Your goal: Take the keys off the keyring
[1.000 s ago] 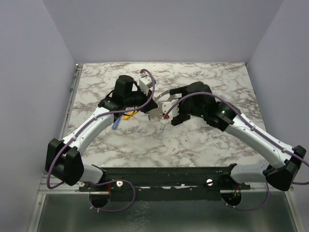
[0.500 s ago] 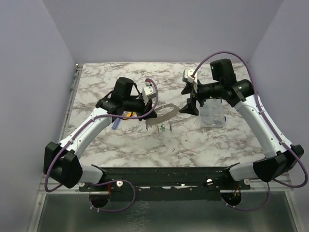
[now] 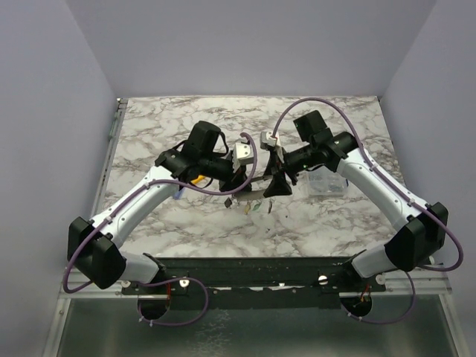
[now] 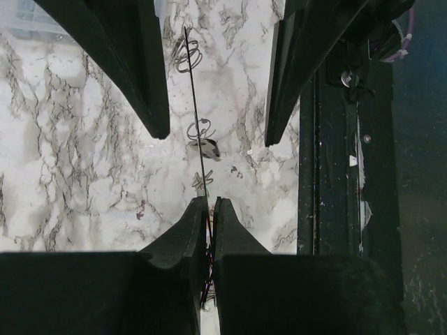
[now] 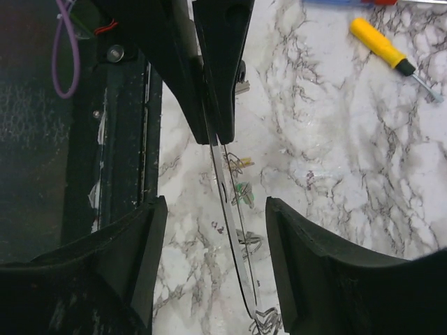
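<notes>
Soft, even overhead light leaves the marble table (image 3: pixel 312 219) bright out to its far corners; shadows under the arms (image 3: pixel 141 199) are faint. In the wrist views the left gripper's fingers (image 4: pixel 183 237) and right gripper's fingers (image 5: pixel 328 279) loom black and soft-edged; the keyring (image 4: pixel 196 118) reads as a crisp line; past the table's near edge all is dim.

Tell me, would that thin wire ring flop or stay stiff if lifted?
Probably springy, not floppy: the keyring holds its curve with only the left gripper pinching it. Likely light, being so thin. The keys would probably dangle and slide.
</notes>
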Controlling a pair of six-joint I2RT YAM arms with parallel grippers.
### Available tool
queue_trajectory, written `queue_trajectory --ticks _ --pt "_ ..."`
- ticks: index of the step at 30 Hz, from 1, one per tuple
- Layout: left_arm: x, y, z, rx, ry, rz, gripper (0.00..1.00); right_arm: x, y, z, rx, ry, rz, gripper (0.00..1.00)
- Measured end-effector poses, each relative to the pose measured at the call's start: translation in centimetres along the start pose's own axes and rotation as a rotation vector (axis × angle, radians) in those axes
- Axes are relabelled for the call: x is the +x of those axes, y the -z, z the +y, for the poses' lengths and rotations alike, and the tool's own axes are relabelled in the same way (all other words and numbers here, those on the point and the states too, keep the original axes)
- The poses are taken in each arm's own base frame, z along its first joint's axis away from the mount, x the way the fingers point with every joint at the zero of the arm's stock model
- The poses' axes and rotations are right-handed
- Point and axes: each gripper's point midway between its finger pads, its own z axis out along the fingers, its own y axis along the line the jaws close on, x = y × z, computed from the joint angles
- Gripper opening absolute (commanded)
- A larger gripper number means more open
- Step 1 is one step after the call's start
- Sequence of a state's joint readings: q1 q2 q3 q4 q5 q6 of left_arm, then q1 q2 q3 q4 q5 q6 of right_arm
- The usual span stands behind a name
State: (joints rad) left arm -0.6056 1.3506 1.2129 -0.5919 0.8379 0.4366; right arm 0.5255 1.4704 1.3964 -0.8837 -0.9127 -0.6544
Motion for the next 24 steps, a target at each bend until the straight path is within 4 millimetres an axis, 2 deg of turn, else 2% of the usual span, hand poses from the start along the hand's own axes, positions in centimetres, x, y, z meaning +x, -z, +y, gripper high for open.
queue_trajectory --ticks 2,6,9,10,14,15,17,24 --pt "-0.3 0.0 -0.1 0.004 -0.007 -0.002 0.0 0.3 -0.4 0.3 -0.009 -0.007 0.007 0.57" --pt "-0.9 0.2 -0.1 0.002 -0.02 -0.008 0.0 0.2 -0.6 0.0 -0.004 -0.005 -0.004 0.38" --pt "-1.0 0.2 -0.1 0.004 -0.021 -0.008 0.0 0.7 -0.9 -0.1 -0.006 -0.017 -0.005 0.13" --pt "-0.9 0.2 -0.2 0.007 -0.019 -0.007 0.05 0.9 -1.0 -0.1 -0.006 -0.02 -0.003 0.03" --pt "-0.7 0.4 -0.1 0.002 -0.01 0.002 0.62 1.0 -1.2 0.0 -0.005 -0.023 0.007 0.01" --pt "-0.7 0.5 0.1 -0.006 -0.017 0.004 0.71 1.0 -1.2 0.0 0.001 -0.025 0.012 0.01" --pt "-1.0 0.7 0.2 -0.016 -0.021 0.005 0.77 1.0 -1.1 -0.4 0.028 -0.022 0.034 0.0" --pt "-1.5 3.4 0.5 -0.067 -0.089 0.007 0.78 -0.2 1.1 -2.4 0.188 0.089 0.15 0.01"
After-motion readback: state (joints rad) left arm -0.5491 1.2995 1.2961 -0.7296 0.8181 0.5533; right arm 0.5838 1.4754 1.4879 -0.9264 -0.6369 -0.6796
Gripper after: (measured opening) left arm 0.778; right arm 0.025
